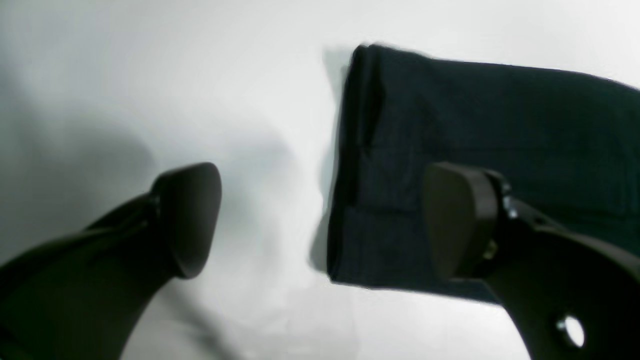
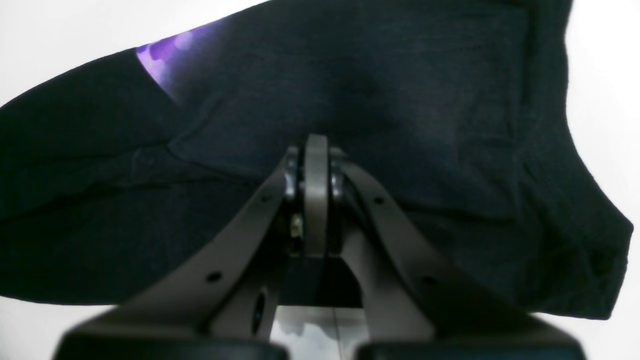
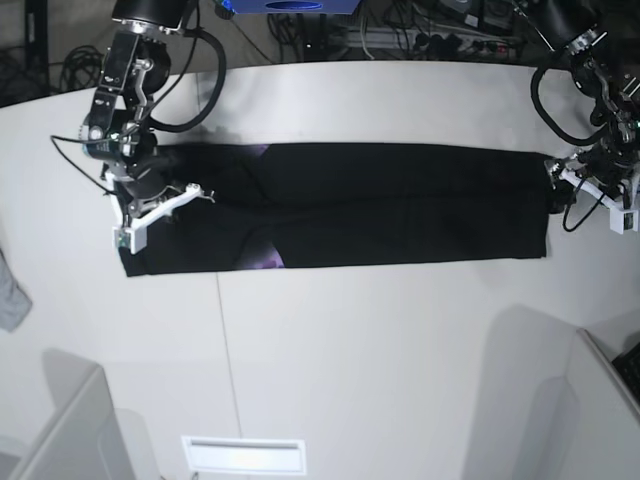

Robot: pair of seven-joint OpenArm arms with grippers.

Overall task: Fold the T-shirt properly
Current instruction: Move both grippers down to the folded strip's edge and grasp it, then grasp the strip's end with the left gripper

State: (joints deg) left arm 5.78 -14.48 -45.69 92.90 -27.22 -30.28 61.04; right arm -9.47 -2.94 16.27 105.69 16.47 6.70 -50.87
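The black T-shirt [image 3: 400, 205] lies on the white table as a long folded strip running left to right. A patch of its purple print [image 2: 160, 55] shows near the left end. At that left end my right gripper [image 3: 140, 200] is raised above the cloth. In the right wrist view this gripper [image 2: 316, 145] has its pads pressed together, and creases in the T-shirt [image 2: 425, 100] run behind the tips. My left gripper [image 1: 325, 220] is open at the strip's right end. One finger [image 1: 460, 220] is over the T-shirt [image 1: 500, 125], the other over bare table, with nothing held.
A small grey cloth scrap [image 3: 10, 290] lies at the table's left edge. Cables and a blue box [image 3: 290, 6] crowd the back edge. Grey panels stand at the front left [image 3: 70, 430] and front right [image 3: 600, 410]. A white slot [image 3: 243, 455] sits at the front.
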